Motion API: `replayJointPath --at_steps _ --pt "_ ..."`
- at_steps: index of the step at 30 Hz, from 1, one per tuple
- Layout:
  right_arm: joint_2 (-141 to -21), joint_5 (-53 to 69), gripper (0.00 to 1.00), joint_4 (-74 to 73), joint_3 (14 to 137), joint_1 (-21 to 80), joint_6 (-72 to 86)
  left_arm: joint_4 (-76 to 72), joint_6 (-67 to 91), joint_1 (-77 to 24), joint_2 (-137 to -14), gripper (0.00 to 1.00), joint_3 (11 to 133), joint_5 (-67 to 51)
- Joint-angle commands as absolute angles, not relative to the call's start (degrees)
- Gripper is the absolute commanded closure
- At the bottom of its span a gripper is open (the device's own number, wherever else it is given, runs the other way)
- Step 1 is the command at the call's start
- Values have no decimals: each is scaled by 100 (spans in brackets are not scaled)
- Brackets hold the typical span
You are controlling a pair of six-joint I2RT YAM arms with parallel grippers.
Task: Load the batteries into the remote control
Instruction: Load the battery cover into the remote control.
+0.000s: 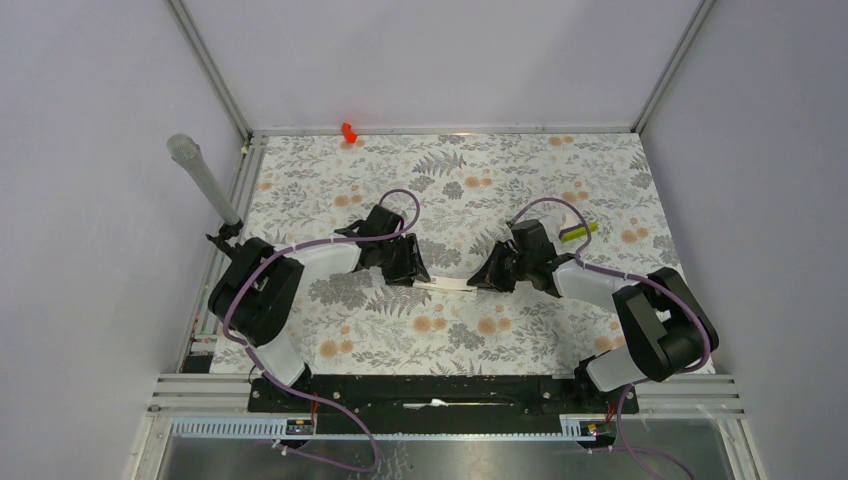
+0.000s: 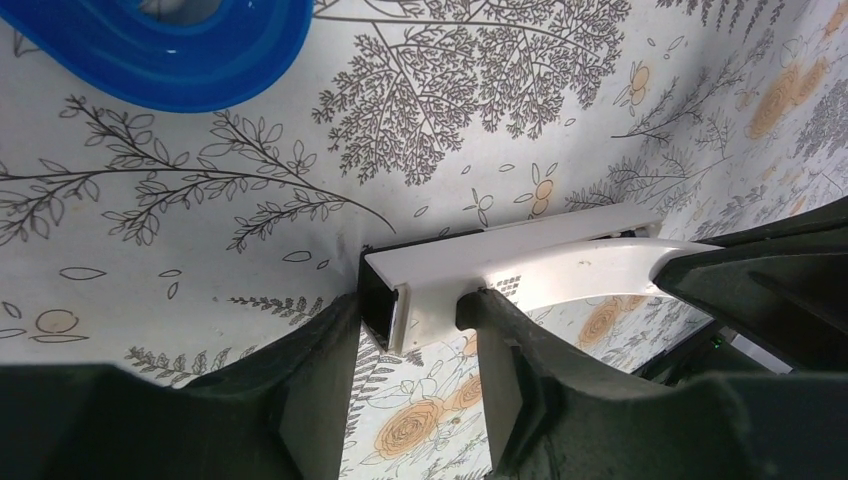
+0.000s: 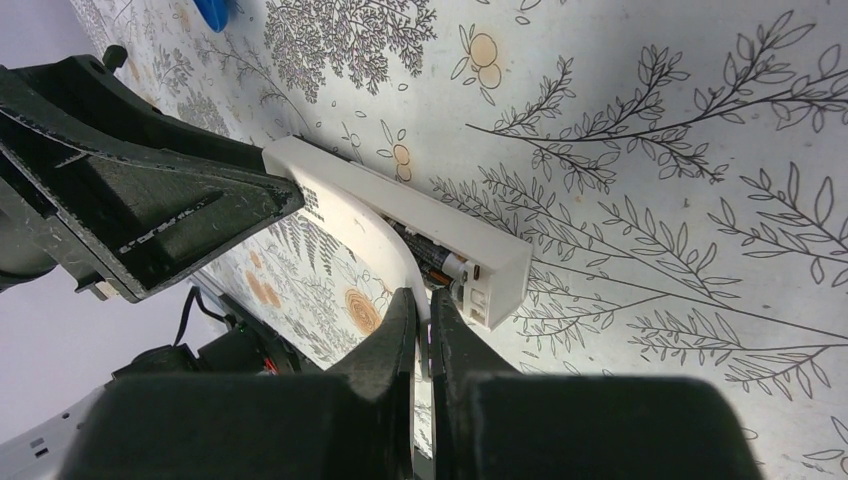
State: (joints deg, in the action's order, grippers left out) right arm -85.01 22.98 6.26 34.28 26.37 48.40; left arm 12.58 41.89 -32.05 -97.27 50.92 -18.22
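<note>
The white remote control [image 1: 447, 285] sits mid-table between my two grippers. My left gripper [image 2: 412, 310] is closing on one end of the remote [image 2: 520, 240], with a finger on each side. Its other end shows in the right wrist view [image 3: 480, 250], where two dark batteries [image 3: 432, 257] lie in the open recess. My right gripper [image 3: 423, 300] is shut on the thin white cover strip [image 3: 378, 235]. The strip curves up from the remote and also shows in the left wrist view [image 2: 590, 275]. In the top view the grippers stand at the left [image 1: 413, 274] and right [image 1: 482, 282] of the remote.
A blue blob [image 2: 170, 50] lies on the floral mat beyond the left gripper. A red piece [image 1: 347, 131] sits at the far edge, a grey cylinder [image 1: 205, 180] stands at the left rim, and a yellow-green stick [image 1: 578, 231] lies by the right arm.
</note>
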Motion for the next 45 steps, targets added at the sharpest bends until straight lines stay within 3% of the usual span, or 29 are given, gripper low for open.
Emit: replayJointPath --at_steps 1,7,19,31,38,45 --pt "-8629 1736 96 -502 3387 2672 4332 1934 3937 -3251 -10091 56 4834 -1217" --pt "-8615 1760 86 -621 3453 2663 4264 1989 3931 -3252 -10155 60 4786 -1154" --pt "-8183 1223 56 -1532 3737 2378 3739 2048 3881 -3252 -10289 62 4781 -1101" --pt "-7664 1908 32 -642 3533 2365 3571 2047 3858 -3252 -10314 63 4823 -1112" --pt "-8150 2344 37 -280 3629 2364 3838 2091 3836 -3252 -10312 64 4911 -1124" --pt "-8673 2222 61 -520 3837 2364 3803 2109 3841 -3252 -10301 66 4957 -1149"
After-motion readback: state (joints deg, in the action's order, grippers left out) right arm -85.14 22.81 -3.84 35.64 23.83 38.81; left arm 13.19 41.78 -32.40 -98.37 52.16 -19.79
